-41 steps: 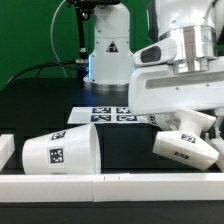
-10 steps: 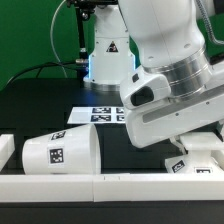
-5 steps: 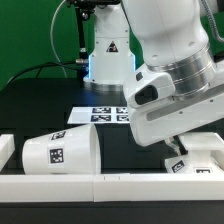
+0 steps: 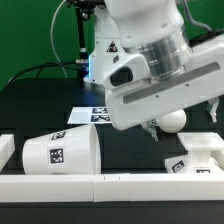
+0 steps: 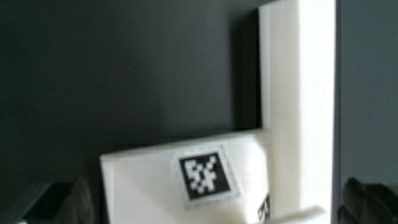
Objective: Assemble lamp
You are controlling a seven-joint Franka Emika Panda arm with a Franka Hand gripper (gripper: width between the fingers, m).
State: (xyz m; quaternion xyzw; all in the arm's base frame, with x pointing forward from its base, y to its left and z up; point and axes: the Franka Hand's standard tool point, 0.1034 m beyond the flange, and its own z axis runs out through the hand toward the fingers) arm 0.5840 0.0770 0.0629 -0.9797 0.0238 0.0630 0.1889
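Observation:
The white tapered shade [image 4: 58, 150] lies on its side at the front, on the exterior view's left. The wedge-like base [image 4: 196, 158] sits on the table at the front right, against the white rail. In the wrist view the base [image 5: 178, 178] shows its tag, under and between my fingers. My gripper [image 4: 181, 118] hangs above the base, open and empty. In the wrist view the gripper [image 5: 217, 205] shows as dark fingertips [image 5: 61, 200] at the far edges. A round cream head, seemingly the bulb [image 4: 172, 120], shows just under the hand. I cannot tell where the bulb rests.
The marker board [image 4: 98, 114] lies behind the shade. A white rail [image 4: 110, 186] runs along the table's front edge and also shows in the wrist view [image 5: 299, 90]. The robot's pedestal [image 4: 105, 55] stands at the back. My arm hides much of the right side.
The base, held tilted 4 seconds ago, now rests at the front right. My hand has risen off it and swung toward the exterior view's left. The round head came into view.

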